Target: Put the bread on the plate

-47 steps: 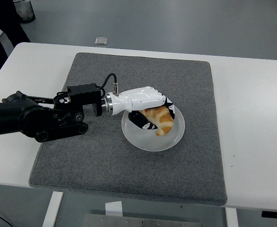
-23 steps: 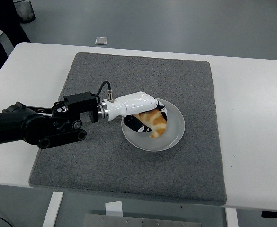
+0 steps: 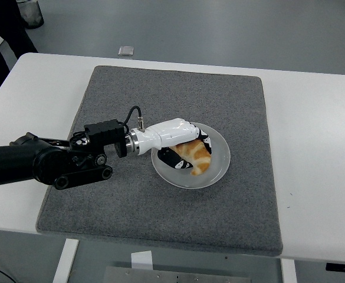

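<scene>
A golden-brown piece of bread (image 3: 198,159) lies on the round translucent plate (image 3: 220,167) in the middle of the grey mat (image 3: 160,218). My left hand (image 3: 189,148), white with black fingers (image 3: 203,137), reaches in from the left and lies over the plate's left half. Its fingers curl over the top of the bread and the thumb sits below it, so the hand is still shut on the bread. The bread's lower end rests on the plate surface. My right arm does not show.
The mat covers most of the white table (image 3: 314,147). My black left forearm (image 3: 48,162) stretches across the mat's left edge. A person's dark trouser legs (image 3: 1,35) stand at the top left, beyond the table.
My left hand has lowered, bringing the bread down onto the plate. The fingers still wrap the bread.
</scene>
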Action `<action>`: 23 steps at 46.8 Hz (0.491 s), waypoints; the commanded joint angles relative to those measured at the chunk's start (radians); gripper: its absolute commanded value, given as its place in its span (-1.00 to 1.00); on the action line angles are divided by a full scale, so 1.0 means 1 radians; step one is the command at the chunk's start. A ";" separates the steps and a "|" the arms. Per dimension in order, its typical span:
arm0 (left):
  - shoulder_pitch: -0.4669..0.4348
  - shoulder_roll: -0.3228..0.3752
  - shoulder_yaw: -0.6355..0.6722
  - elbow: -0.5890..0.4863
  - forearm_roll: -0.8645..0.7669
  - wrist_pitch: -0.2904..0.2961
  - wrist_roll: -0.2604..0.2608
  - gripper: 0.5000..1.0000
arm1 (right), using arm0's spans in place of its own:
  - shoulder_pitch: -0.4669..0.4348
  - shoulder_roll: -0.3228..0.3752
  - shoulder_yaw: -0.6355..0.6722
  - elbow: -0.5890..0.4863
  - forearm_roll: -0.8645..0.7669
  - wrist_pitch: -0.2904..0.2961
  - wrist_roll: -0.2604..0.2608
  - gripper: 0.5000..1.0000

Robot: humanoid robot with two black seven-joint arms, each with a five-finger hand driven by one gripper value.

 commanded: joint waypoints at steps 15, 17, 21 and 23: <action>0.007 0.005 -0.003 -0.002 0.000 0.021 0.000 -0.09 | -0.002 0.000 0.000 0.001 0.000 0.000 0.000 0.81; 0.007 0.006 -0.001 -0.003 0.000 0.026 0.000 -0.01 | -0.002 0.000 0.000 -0.001 0.000 0.000 0.000 0.81; 0.007 0.008 -0.001 -0.005 0.000 0.027 0.000 0.09 | 0.000 0.000 0.000 -0.001 0.000 0.000 0.000 0.81; 0.007 0.008 -0.001 -0.006 0.000 0.027 0.000 0.16 | 0.000 0.000 0.000 -0.001 0.000 0.000 0.000 0.81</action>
